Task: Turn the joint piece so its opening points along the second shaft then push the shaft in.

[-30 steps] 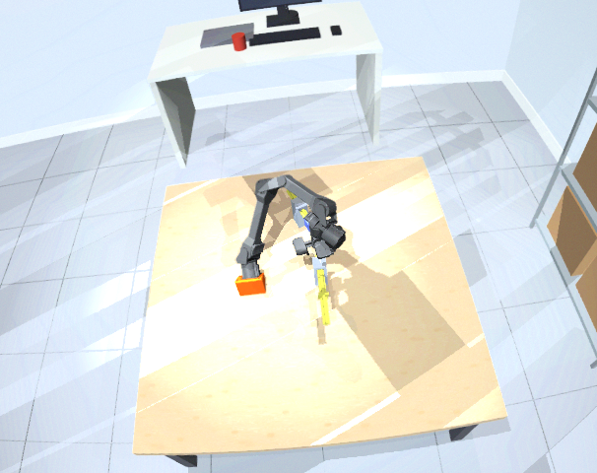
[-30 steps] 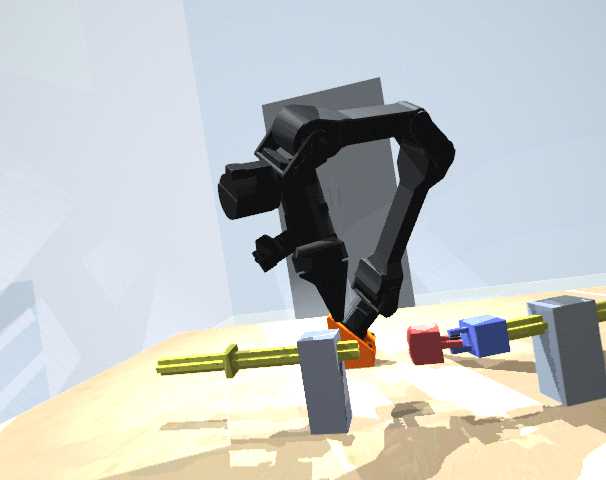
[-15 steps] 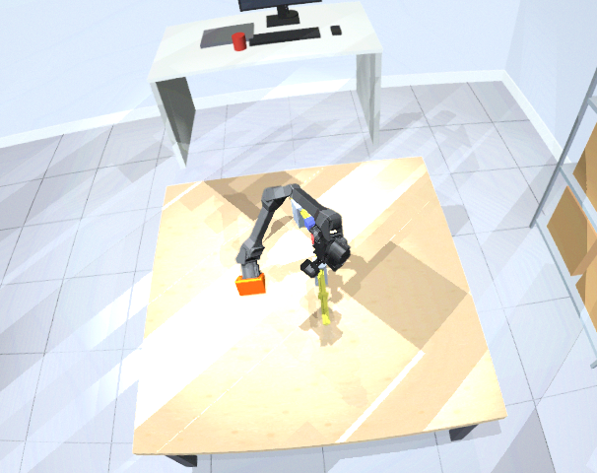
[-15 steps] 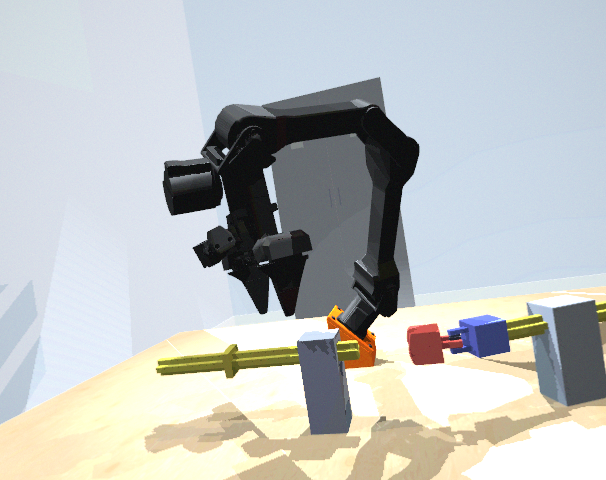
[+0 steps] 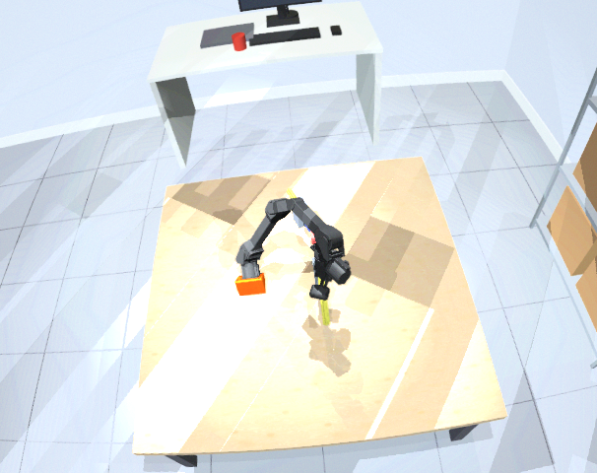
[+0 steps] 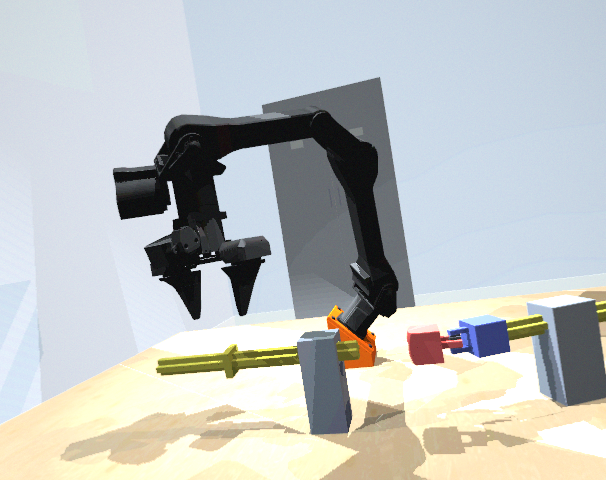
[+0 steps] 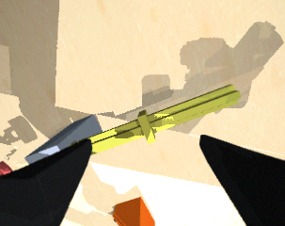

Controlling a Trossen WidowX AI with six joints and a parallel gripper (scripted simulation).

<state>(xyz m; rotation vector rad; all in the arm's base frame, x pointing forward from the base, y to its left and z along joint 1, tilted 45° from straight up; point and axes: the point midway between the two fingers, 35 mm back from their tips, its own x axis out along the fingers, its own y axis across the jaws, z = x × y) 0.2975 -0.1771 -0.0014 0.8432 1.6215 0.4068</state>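
My gripper (image 6: 219,315) (image 7: 146,141) is open and empty, above the yellow second shaft (image 5: 324,312) (image 6: 264,356) (image 7: 194,105). The shaft's collar (image 6: 231,360) (image 7: 146,126) shows between the fingers in the wrist view, below them. The shaft passes through its grey block (image 6: 321,387) (image 7: 76,137), and its inner end sticks out a little. The red joint piece (image 6: 425,345) (image 7: 0,169) stands apart from that end, hinged to the blue piece (image 6: 484,335) on the fixed yellow shaft (image 6: 525,326) in the other grey block (image 6: 572,351). The red piece's opening is hidden.
The arm's orange base (image 5: 250,285) (image 6: 362,356) (image 7: 134,212) stands on the wooden table (image 5: 268,402), to the left of the shafts in the top view. A white desk (image 5: 212,66) stands behind the table, and a shelf with boxes at the right.
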